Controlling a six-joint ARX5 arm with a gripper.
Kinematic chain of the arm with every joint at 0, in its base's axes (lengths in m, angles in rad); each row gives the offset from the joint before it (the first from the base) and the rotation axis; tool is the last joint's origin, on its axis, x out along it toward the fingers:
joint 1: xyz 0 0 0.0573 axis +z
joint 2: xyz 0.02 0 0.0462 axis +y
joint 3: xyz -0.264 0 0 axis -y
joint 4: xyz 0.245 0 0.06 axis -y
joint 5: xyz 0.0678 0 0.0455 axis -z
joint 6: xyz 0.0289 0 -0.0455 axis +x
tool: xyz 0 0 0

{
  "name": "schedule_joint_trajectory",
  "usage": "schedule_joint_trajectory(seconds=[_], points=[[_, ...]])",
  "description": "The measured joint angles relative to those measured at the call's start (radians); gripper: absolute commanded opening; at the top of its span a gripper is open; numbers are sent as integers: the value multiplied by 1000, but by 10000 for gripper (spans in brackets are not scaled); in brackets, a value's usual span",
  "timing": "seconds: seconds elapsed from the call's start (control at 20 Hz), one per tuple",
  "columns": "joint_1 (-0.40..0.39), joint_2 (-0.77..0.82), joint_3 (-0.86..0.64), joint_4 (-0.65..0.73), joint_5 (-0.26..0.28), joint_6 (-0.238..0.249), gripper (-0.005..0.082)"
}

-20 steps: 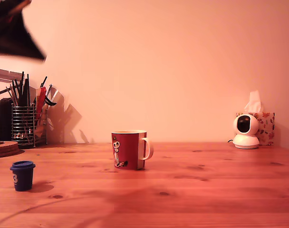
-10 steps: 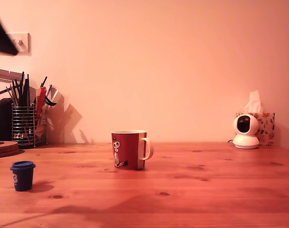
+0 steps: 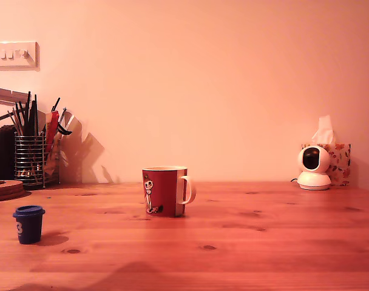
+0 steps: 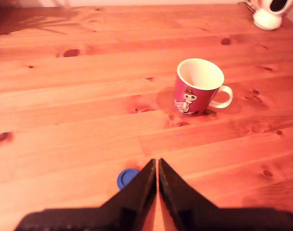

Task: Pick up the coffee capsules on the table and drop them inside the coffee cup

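Note:
The red coffee cup (image 3: 164,191) with a white handle stands upright mid-table; the wrist view looks into its white, empty inside (image 4: 198,86). A dark blue coffee capsule (image 3: 29,223) with a white mark sits on the wooden table (image 3: 263,242) near the exterior view's left edge. In the wrist view that blue capsule (image 4: 126,178) peeks out beside a finger, well short of the cup. My gripper (image 4: 156,162) hovers high above the table (image 4: 64,120), shut, its dark fingers meeting with nothing between them. It is outside the exterior view. The dark brown capsule is out of view.
A wire utensil holder (image 3: 31,159) and a round wooden board (image 3: 3,188) stand at the exterior view's back left. A small white camera (image 3: 314,168) (image 4: 271,13) and a tissue box (image 3: 337,159) stand at the back right. A light switch (image 3: 14,54) is on the wall.
The dark arm at the exterior view's top left has moved up and left out of the frame, uncovering the light switch. Its shadow on the table has slid toward the front edge.

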Motion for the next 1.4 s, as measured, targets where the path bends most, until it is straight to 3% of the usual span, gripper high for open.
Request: schedule_joint_trajectory(seconds=[0.55,0.75,1.25,1.3,1.4], points=[[0,-66,0,-121,-32,-64,-19],[0,-66,0,-133,-60,-66,-19],[0,-66,0,-111,-57,-71,-10],[0,-66,0,-111,-56,-71,54],[0,-66,0,-122,-56,-71,408]])
